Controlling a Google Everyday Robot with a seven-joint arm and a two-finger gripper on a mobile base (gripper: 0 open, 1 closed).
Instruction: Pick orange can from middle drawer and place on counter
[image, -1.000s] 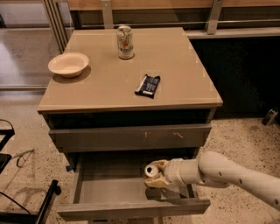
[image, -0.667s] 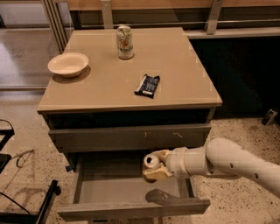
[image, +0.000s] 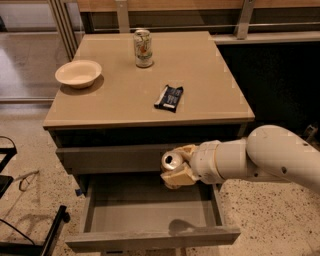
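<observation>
Orange can (image: 171, 161) has risen clear of the open drawer (image: 150, 239), pinched in the gripper (image: 178, 169), now level with the upper drawer front (image: 110, 157). Pick looks done; counter (image: 210, 90) placement remains.

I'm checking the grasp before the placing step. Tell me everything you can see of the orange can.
The orange can is small and looks like metal. Its silver top with pull tab is turned toward the camera, and little of its orange-brown side shows. It hangs above the floor of the open middle drawer, below the edge of the counter. Only the gripper touches it, beige fingers shut on its sides.
</observation>
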